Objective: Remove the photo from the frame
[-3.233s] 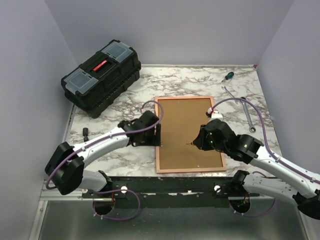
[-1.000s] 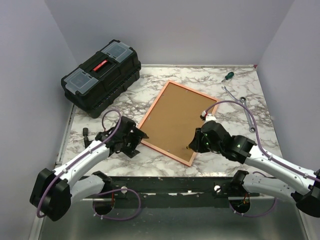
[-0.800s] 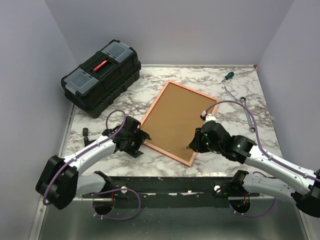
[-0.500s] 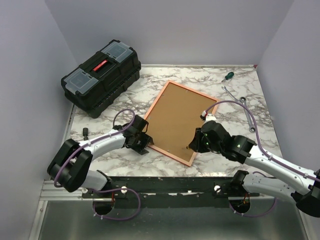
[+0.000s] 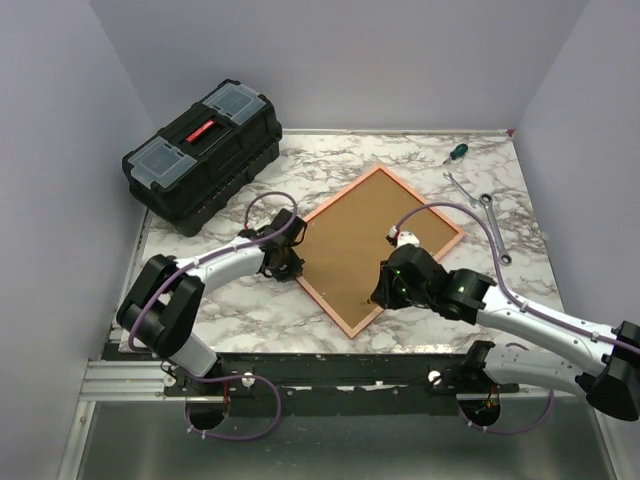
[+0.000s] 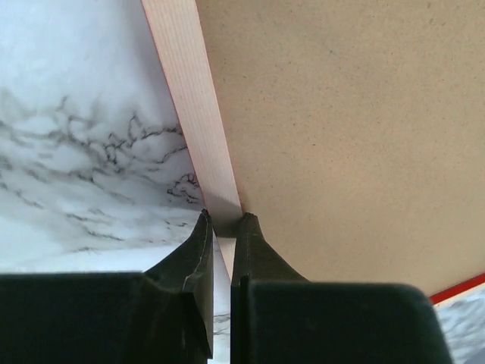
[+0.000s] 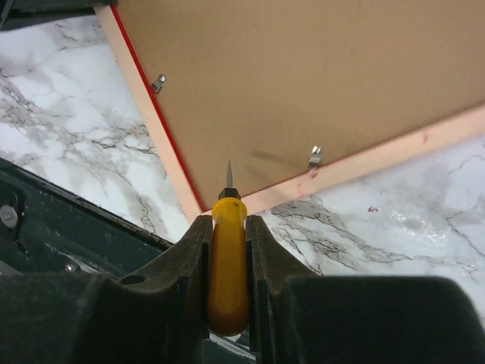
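Note:
The red frame (image 5: 340,196) lies face down and askew on the marble table, its brown backing board (image 5: 375,240) facing up. The photo is hidden under that board. My left gripper (image 5: 287,265) is at the frame's left side. In the left wrist view it (image 6: 223,220) is shut on the frame's pale rail (image 6: 189,114) beside the board (image 6: 341,136). My right gripper (image 5: 383,290) hovers over the near corner. It (image 7: 227,220) is shut on a yellow-handled screwdriver (image 7: 227,265) whose tip points at the brown backing board.
Two small metal clips (image 7: 159,81) (image 7: 315,157) hold the board along the rails. A black toolbox (image 5: 203,152) stands at the back left. A green-handled screwdriver (image 5: 456,152) and wrenches (image 5: 490,225) lie at the back right. The table's dark front rail (image 7: 45,220) runs close under the right gripper.
My left gripper has moved down to the frame's left rail and closed on it. The frame has turned further clockwise. The right gripper still holds the screwdriver and has shifted slightly.

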`<state>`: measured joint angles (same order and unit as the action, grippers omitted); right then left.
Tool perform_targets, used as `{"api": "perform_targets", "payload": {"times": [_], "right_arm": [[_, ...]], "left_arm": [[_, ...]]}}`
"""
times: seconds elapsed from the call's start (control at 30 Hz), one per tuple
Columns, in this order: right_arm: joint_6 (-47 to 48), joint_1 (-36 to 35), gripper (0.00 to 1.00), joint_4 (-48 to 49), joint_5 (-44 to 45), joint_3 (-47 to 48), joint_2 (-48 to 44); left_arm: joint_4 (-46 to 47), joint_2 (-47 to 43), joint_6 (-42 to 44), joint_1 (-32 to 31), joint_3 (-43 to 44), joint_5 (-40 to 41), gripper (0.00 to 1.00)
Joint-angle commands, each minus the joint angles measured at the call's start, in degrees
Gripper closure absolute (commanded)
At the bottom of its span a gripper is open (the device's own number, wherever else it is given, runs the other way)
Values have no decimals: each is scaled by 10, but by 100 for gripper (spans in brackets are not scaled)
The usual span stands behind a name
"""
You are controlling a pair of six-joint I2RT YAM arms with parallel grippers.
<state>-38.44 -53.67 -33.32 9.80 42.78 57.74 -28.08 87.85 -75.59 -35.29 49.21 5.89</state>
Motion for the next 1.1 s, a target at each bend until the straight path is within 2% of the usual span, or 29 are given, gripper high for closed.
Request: {"api": "perform_targets", "payload": {"times": [0.0, 0.1, 0.3, 0.47, 0.6, 0.67, 0.77, 0.9, 1.07], "right_arm": [[12, -12, 99, 42, 11, -7, 11], [8, -20, 99, 76, -2, -13, 29], [-3, -42, 99, 125, 6, -7, 96], [-22, -61, 99, 148, 26, 10, 131], [-40, -88, 99, 158, 59, 39, 166], [-49, -99, 99, 165, 71, 53, 184], [-58, -108, 100, 168, 79, 84, 212], [-63, -108, 99, 169, 88, 134, 241], [-50, -100, 100, 133, 72, 230, 316]], "left_arm": [[15, 40, 307, 23, 26, -23, 100], [47, 58, 364, 47, 33, -82, 100], [50, 76, 366, 108, 66, -114, 100], [45, 87, 382, 135, 96, -147, 99], [85, 40, 383, 148, 53, -187, 56], [97, 2, 382, 153, 24, -192, 43], [86, -69, 385, 155, -14, -183, 34], [93, -181, 398, 155, -95, -196, 30], [136, -269, 380, 154, -202, -306, 30]]}}
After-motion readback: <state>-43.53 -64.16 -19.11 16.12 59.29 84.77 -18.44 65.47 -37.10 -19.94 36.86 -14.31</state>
